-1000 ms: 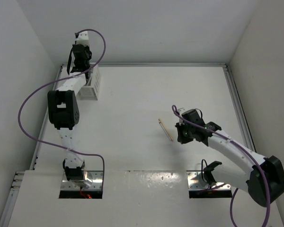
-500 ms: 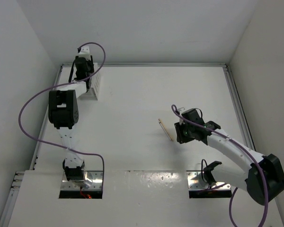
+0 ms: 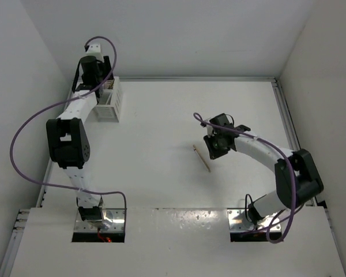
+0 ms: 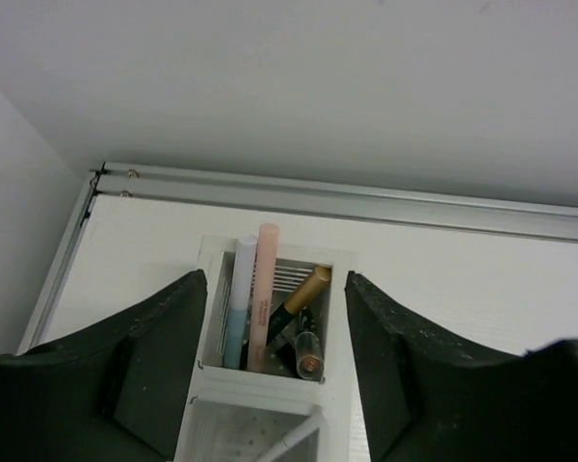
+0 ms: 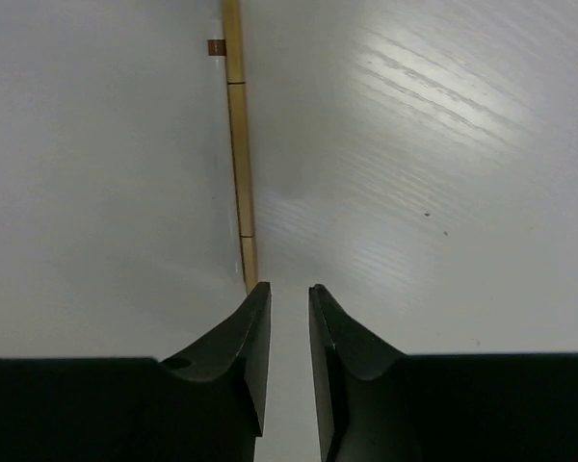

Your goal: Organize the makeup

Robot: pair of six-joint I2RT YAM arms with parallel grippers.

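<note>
Over the white slatted box [image 3: 113, 107] at the far left hangs my left gripper [image 3: 104, 88], open, with nothing between its fingers. From the left wrist, the gripper [image 4: 275, 279] straddles the box [image 4: 270, 383]. Its far compartment holds makeup: a light blue stick [image 4: 239, 308], a pink stick [image 4: 263, 298], a black and gold one [image 4: 303, 294] and a clear-capped one [image 4: 308, 354]. A white stick [image 4: 294, 438] lies in the near compartment. A tan pencil [image 3: 201, 157] lies mid-table. My right gripper [image 3: 211, 152] is beside it, narrowly open and empty [image 5: 289, 289]; the pencil [image 5: 239, 144] runs ahead from its left fingertip.
An aluminium rail [image 4: 347, 197] runs along the table's far edge just behind the box, with the white back wall above it. A side wall stands close on the box's left. The right arm's purple cable [image 3: 203, 121] loops above its wrist.
The left jaws have spread wide and the left wrist has shifted sideways over the box. The right arm has swung left and forward toward the pencil, its jaws parting slightly.
</note>
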